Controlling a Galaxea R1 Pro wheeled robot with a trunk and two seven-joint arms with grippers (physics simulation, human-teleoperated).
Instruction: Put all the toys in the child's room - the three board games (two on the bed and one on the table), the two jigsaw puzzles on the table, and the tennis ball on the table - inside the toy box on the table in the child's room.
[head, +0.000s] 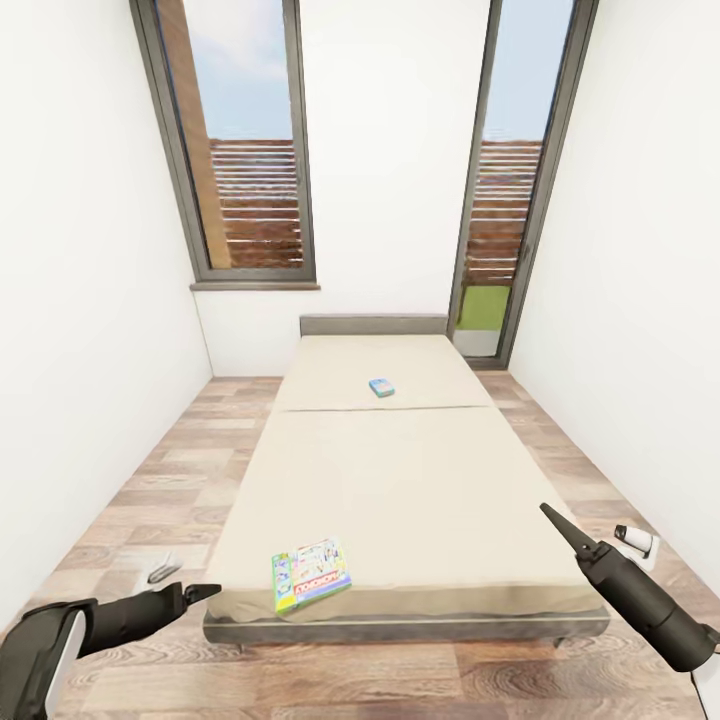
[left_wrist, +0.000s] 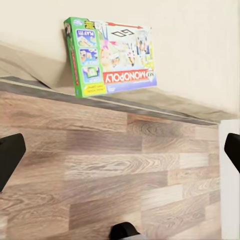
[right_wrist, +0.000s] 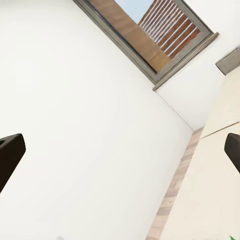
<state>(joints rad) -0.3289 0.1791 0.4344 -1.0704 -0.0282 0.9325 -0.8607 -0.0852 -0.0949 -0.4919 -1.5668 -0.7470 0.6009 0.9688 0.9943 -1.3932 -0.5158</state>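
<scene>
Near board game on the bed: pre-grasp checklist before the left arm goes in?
1. Near board game lying flat at the foot of the bed: ok.
2. Left gripper empty, fingers apart in its wrist view: ok.
3. Box in the left wrist view: ok.
4. Gripper over the box: not ok, beside the bed frame.
5. Right gripper holding nothing: ok.
6. Far board game undisturbed near the headboard: ok.
</scene>
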